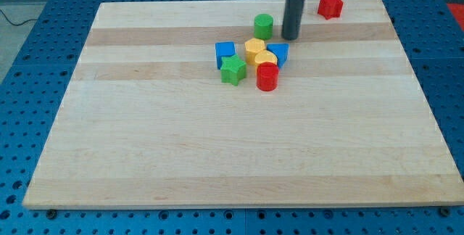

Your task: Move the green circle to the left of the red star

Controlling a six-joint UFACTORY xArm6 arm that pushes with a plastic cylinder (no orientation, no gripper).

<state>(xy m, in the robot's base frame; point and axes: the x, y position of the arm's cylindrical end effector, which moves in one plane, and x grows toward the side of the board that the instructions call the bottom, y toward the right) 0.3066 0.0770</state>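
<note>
Wooden board (pixel 145 155) fills most of the frame, lying on a blue perforated table (pixel 29 61). My rod comes down from the top edge, a little right of centre, and my tip (pixel 291 37) sits on the board in the upper middle; it is a bare rod, so it grasps nothing and has nothing to open or close. Green circle (pixel 263 26) stands just to the left of my tip, a narrow gap between them as far as I can tell, not touching. Red star (pixel 330 5) is in the upper right of the frame, near the board's top edge, well apart from the circle and to the right of my rod. So the rod stands between the green circle and the red star. Below the circle and the tip, a tight cluster near the upper centre: blue cube (pixel 225 52) at the cluster's left, green star (pixel 233 69) just below it and touching or nearly so, two yellow blocks (pixel 254 48) (pixel 265 59) packed together in the middle, exact shapes hard to make out, a blue block (pixel 278 52) at the right, partly hidden behind the yellow ones, and a red cylinder (pixel 267 77) at the cluster's lower edge, touching the lower yellow block.
</note>
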